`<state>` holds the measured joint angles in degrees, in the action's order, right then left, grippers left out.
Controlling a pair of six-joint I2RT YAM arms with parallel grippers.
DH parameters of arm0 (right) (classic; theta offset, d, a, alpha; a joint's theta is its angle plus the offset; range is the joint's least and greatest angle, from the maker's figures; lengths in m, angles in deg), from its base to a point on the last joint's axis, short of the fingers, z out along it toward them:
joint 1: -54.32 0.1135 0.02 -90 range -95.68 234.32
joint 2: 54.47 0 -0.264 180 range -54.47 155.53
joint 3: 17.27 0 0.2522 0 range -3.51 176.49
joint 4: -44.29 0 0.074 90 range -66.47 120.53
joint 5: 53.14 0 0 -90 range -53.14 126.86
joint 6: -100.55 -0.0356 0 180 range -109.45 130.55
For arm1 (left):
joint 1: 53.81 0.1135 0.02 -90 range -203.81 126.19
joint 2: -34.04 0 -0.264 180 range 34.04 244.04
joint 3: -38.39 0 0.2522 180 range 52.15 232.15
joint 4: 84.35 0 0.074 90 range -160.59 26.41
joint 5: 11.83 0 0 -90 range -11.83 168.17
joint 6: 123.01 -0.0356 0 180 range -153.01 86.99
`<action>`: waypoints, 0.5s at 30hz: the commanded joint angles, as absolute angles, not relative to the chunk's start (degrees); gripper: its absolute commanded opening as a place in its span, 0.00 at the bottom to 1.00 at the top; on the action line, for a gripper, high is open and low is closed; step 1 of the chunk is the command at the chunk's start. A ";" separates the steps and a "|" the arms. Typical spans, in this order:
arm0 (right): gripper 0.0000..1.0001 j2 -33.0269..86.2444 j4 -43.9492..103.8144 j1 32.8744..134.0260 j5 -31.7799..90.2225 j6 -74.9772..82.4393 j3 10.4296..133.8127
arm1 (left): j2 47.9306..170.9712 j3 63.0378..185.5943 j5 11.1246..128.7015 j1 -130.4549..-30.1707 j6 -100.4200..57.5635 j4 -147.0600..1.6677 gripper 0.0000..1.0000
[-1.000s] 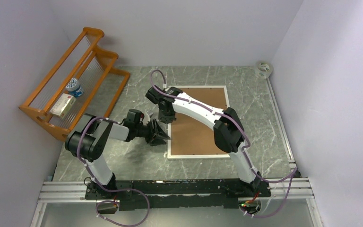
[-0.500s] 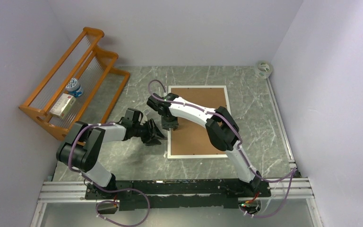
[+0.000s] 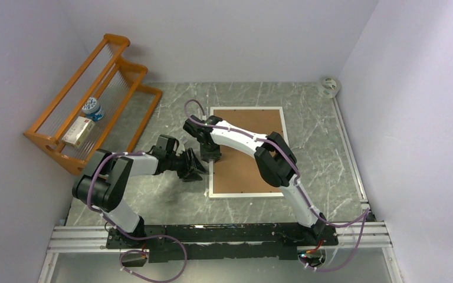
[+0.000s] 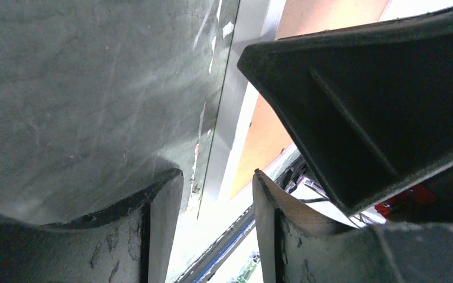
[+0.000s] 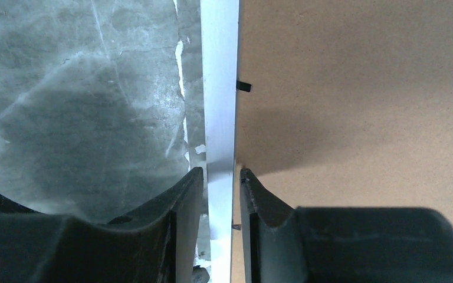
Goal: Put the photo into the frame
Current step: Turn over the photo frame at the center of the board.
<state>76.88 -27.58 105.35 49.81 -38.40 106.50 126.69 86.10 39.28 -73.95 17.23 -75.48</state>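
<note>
Grey marbled table (image 3: 153, 200) carries the frame (image 3: 250, 127) face down, matte brown hardboard back up inside a smooth white rim. The right gripper (image 5: 221, 177) holds its jaws parted astride one long rim. The left gripper (image 4: 218, 177) has jaws open and empty just beside. The photo is nowhere visible. Probably best: press the small black tab (image 5: 243, 86) flat, gently.

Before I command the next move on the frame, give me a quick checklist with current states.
1. Does the frame lie flat, back up: ok.
2. Does the right gripper straddle the rail: ok.
3. Is its grip on the rail firm: not ok, jaws parted.
4. Is the left gripper open, empty, beside the frame: ok.
5. Is the photo in view: not ok, none visible.
6. Is there clearance between the grippers: cannot tell, they look close.
</note>
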 commanded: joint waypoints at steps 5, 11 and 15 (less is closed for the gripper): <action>0.29 80.42 -29.03 105.47 50.39 -36.63 108.16 | 128.76 87.19 41.79 -74.12 14.80 -72.56 0.54; 0.10 83.26 -31.94 105.64 51.08 -36.13 110.47 | 130.02 87.31 41.54 -74.12 14.84 -73.18 0.56; 0.02 82.33 -31.81 105.77 51.03 -35.94 111.30 | 131.08 87.17 40.73 -74.12 15.15 -74.56 0.58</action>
